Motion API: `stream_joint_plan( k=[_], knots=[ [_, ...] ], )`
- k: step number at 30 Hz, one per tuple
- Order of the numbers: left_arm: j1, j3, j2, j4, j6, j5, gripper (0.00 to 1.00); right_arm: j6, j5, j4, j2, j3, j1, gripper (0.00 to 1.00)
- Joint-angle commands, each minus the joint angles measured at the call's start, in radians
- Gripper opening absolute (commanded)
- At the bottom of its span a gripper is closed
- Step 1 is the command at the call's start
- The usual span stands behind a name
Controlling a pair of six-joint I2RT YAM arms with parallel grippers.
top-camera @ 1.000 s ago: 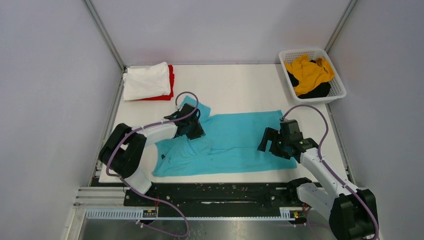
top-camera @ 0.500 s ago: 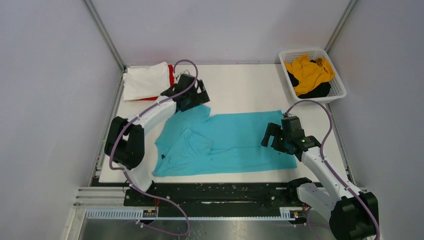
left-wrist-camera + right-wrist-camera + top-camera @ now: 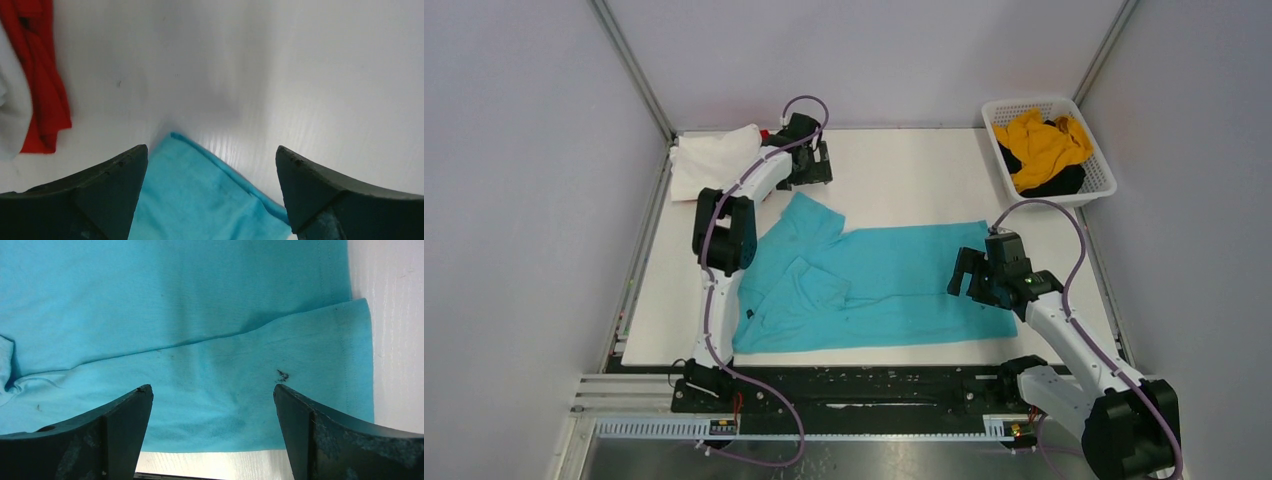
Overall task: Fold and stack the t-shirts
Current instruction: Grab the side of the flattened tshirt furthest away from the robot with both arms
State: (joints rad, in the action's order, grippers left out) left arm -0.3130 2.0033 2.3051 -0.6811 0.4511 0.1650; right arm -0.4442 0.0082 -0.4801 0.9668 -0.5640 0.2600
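Both sets of jaws gape, holding nothing. Nearest me, my right gripper (image 3: 969, 283) hovers over the hem end of the turquoise short-sleeved cloth t-shirt (image 3: 884, 280), which lies flat mid-table, long axis left to right. Farther back, my left gripper (image 3: 812, 165) hangs just past the far sleeve tip (the closer arm for it, I judge), beside the folded white cloth t-shirt (image 3: 714, 160) resting on the red cloth t-shirt (image 3: 42, 95).
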Motion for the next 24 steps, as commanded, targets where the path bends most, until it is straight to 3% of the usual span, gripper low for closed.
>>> stream_joint_plan(
  k=[1, 8, 12, 15, 19, 24],
  knots=[
    [0.047, 0.13, 0.103, -0.068, -0.034, -0.109, 0.99, 0.03, -0.001, 0.007, -0.005, -0.037, 0.004, 0.99],
    [0.056, 0.085, 0.137, -0.064, 0.005, -0.186, 0.91, 0.039, 0.02, -0.001, -0.036, -0.031, 0.004, 1.0],
    [0.05, 0.007, 0.094, -0.056, -0.006, -0.201, 0.74, 0.041, 0.023, 0.0, -0.038, -0.031, 0.004, 0.99],
    [0.036, -0.031, 0.061, -0.065, -0.034, -0.123, 0.64, 0.041, 0.026, -0.001, -0.04, -0.029, 0.004, 0.99],
    [0.029, -0.015, 0.068, -0.093, -0.045, -0.052, 0.44, 0.041, 0.031, -0.001, -0.037, -0.029, 0.004, 1.0],
    [0.028, 0.079, 0.146, -0.15, -0.076, -0.01, 0.25, 0.039, 0.052, 0.0, -0.036, -0.027, 0.005, 0.99]
  ],
)
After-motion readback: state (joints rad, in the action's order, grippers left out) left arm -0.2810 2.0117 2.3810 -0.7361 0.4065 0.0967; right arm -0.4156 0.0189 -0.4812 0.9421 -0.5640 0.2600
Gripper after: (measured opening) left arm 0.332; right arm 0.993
